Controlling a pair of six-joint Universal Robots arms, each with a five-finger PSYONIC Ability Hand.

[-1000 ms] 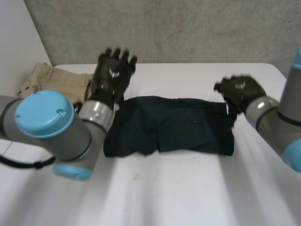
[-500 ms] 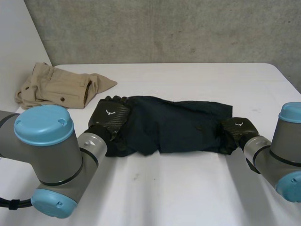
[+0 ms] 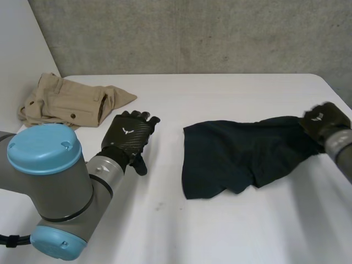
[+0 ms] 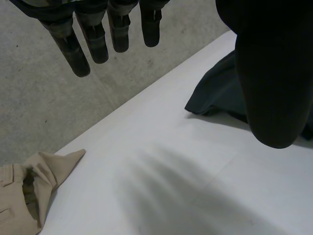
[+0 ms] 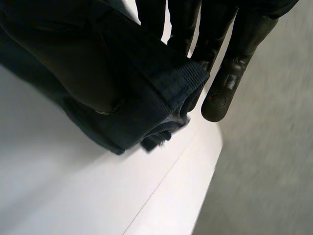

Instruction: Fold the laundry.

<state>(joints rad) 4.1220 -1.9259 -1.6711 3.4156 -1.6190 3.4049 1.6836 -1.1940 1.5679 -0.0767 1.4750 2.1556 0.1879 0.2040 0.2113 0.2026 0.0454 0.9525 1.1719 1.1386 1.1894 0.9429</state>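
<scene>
White table [image 3: 220,231]: we read dark garment [image 3: 242,157] w/ long axis running from right hand [image 3: 324,122], pinching its end, toward empty, straight-fingered left hand [image 3: 129,137], well apart.

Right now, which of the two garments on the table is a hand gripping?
The dark navy garment, pinched at one end by the right hand; the beige shorts lie untouched beyond the open left hand.

On the table [image 3: 231,88], bunched trousers [image 3: 66,102] lie upper left, the spread garment [image 3: 242,154] right of centre, the left robot hand [image 3: 129,137] between them.
</scene>
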